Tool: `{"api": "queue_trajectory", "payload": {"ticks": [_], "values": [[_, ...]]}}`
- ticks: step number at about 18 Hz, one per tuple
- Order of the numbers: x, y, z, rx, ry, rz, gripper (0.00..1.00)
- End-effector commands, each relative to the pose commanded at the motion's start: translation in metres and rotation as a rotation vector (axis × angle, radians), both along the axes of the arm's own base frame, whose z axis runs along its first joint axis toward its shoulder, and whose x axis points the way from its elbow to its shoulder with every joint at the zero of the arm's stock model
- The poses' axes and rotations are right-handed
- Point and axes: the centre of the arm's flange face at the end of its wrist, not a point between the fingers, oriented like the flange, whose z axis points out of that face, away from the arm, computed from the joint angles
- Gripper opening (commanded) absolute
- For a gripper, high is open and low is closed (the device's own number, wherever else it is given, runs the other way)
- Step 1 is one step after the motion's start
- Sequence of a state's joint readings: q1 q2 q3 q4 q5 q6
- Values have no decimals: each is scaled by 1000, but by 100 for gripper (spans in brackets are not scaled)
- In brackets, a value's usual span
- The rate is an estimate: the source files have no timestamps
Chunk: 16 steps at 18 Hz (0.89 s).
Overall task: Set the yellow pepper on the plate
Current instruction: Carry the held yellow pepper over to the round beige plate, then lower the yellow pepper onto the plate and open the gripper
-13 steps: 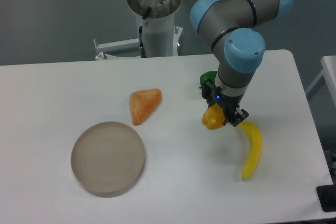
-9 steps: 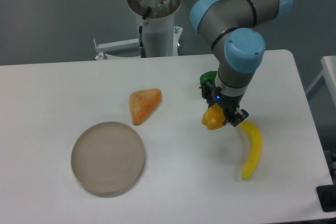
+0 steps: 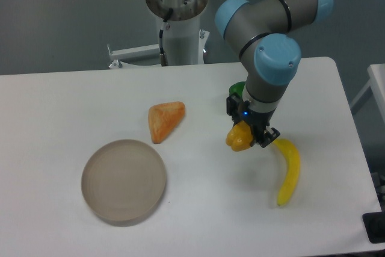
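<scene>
Pincer: our pincer [image 3: 245,138] is closed on the yellow pepper [image 3: 239,138], its dark fingers clamped to the sides, so we have it firmly in hand.
Pepper: it sits in the pincer's grip, well clear of the table [image 3: 198,209]; we judge it lifted so it can travel without dragging.
Plate: the plate [image 3: 124,180] lies well apart, down and to the left of the pincer in the camera view, with nothing on it; that is where we are headed.
Wedge: an orange wedge [image 3: 165,120] rests left of the pincer, near the path to the plate, so we want to pass in front of it.
Banana: the banana [image 3: 289,173] lies just right of and below the pincer, close to it.
Green thing: something green [image 3: 237,89] peeks out behind the pincer; we cannot tell what.
Shapes and surfaces: the pepper is lumpy and glossy, the plate flat, matte and beige-grey with a low rim, the wedge triangular and grainy, the banana long, smooth and curved, the table plain white.
</scene>
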<state>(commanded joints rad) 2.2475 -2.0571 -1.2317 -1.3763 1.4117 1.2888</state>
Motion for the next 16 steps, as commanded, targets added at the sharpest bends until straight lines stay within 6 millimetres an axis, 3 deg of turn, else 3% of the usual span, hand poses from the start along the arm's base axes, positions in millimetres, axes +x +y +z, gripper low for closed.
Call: {"api": "queue_trajectory", "payload": {"ticks": [2,8,11,16], "values": [[47,22,1,5,-15,1,33],[137,53,-10,27,-14,2,33],[179,64,-29,14,-26,-5,33],[226,81,-72,-33,-46,-29,34]]}}
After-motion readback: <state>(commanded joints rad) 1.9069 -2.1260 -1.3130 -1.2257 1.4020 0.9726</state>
